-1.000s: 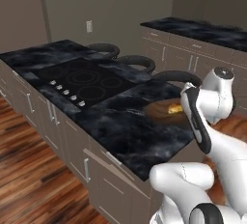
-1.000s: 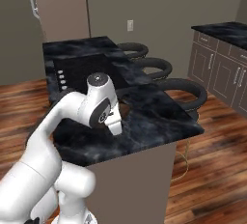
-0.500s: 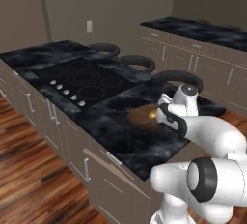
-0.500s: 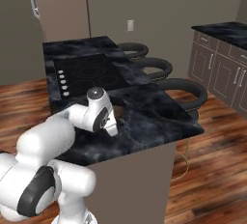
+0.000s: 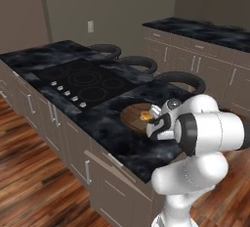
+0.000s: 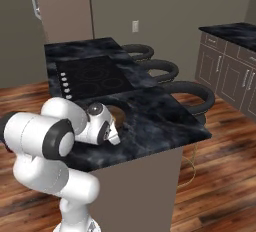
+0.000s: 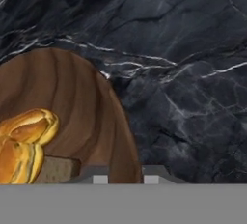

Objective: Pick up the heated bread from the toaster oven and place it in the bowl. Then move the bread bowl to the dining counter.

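- My gripper (image 7: 123, 178): the two finger tips sit close together at the bottom of the hand view, straddling the bowl's rim. I judge the jaws pinched on that rim, or only just easing off it; from the base views the hand hangs low at the bowl's near edge.
- Heated bread (image 7: 24, 146): golden, lumpy, lying inside the bowl beside the tan patch. It looks light and soft; it needs no further grasp.
- Bowl (image 7: 91, 117): dark-brown wood, wide and shallow, resting flat on the dining counter (image 7: 193, 73), to the right of the cooktop (image 5: 83, 81). It should be stiff and moderately light, with a smooth surface that may slip. The thin rim is the only practical hold.
- Assessment: placement appears complete; tilting the bowl could roll the bread out.
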You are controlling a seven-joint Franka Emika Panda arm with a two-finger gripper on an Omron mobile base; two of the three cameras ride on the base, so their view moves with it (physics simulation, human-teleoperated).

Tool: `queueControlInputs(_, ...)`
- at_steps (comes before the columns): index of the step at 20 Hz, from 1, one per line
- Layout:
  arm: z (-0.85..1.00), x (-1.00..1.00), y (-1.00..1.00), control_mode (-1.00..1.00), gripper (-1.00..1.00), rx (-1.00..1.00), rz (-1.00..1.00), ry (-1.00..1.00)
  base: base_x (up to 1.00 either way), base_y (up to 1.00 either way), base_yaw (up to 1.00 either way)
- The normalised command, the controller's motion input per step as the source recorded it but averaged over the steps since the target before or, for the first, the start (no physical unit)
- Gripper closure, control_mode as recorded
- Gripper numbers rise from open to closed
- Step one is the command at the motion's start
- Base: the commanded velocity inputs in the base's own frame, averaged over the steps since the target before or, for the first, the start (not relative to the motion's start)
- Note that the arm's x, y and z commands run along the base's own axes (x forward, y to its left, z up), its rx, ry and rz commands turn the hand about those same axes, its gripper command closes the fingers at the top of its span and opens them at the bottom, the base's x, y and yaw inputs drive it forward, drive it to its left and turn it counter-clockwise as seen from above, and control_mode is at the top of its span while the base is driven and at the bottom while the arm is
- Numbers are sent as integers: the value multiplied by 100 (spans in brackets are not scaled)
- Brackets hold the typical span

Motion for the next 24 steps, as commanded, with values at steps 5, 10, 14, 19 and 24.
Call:
queueControlInputs(5, 58, -10, 0, -100, -100, 0, 0, 0, 0, 0, 0)
queueControlInputs(10, 100, -40, 0, -100, -100, 0, 0, -3, 0, 0, 0)
queueControlInputs(14, 100, -54, 0, -100, -100, 0, 0, -10, 0, 0, 0)
queueControlInputs(19, 100, -94, 4, -100, -100, 0, 3, -15, 0, 0, 0)
queueControlInputs(24, 94, -100, 33, -100, -100, -2, 11, -24, 0, 0, 0)
